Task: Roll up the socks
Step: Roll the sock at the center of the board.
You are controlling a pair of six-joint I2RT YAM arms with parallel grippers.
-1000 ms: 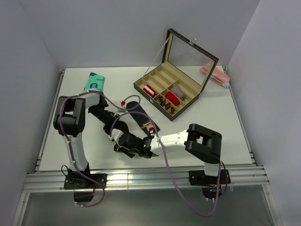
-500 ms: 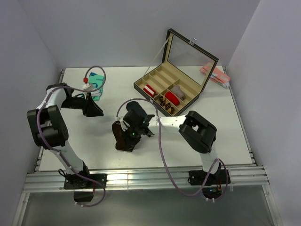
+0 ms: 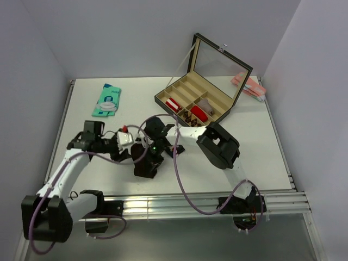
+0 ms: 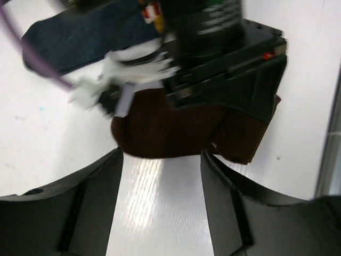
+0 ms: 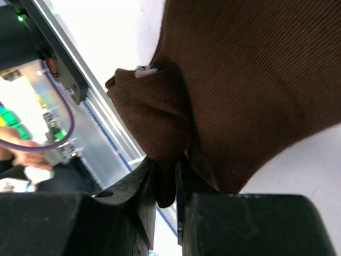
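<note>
Down near the front edge of the white table (image 3: 255,141), the dark brown sock (image 3: 144,167) lies bunched, one end folded over on itself. The right gripper (image 5: 165,184) bears down on it from above, clamped on a thick fold of the ribbed fabric. Its wrist view shows the cloth squeezed between the two fingers. The left gripper (image 4: 161,162) is raised at the sock's left side, jaws spread wide with only bare tabletop between them, its tips just short of the brown edge and grasping nothing. A navy sock (image 4: 80,34) lies flat beyond the brown one, partly covered by the right arm. Farther back, right of centre, a compartmented box (image 3: 186,88) stands with its lid raised — a red roll (image 3: 198,113) and a red-and-white striped roll (image 3: 173,104) sit in separate compartments. A teal printed packet (image 3: 107,100) lies flat at the back left, just behind the left arm.
</note>
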